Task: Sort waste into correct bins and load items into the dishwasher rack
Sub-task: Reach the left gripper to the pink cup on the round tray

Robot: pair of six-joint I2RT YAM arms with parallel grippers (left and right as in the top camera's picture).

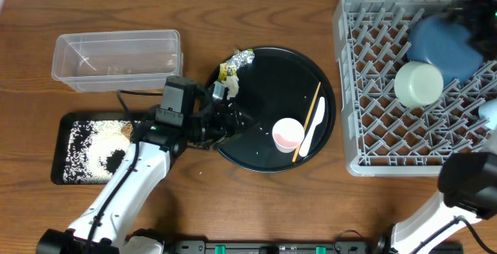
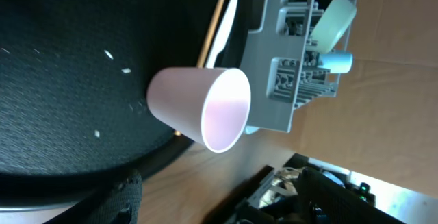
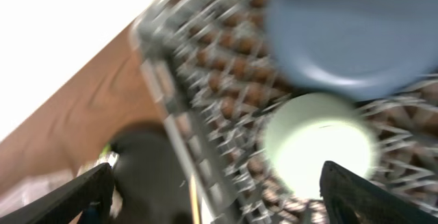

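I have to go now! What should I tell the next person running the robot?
Left gripper: looks open, empty, over the round tray, facing the pink cup.
Right gripper: open, empty, above the rack.
Done: plate, bowl, blue cup in rack; rice in the flat black tray.
To do: pink cup, knife, chopsticks into rack; foil, yellow wrapper still to sort.

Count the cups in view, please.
2. The pink cup is on the round black tray; light blue cup at the right edge of the rack. Others may be hidden.
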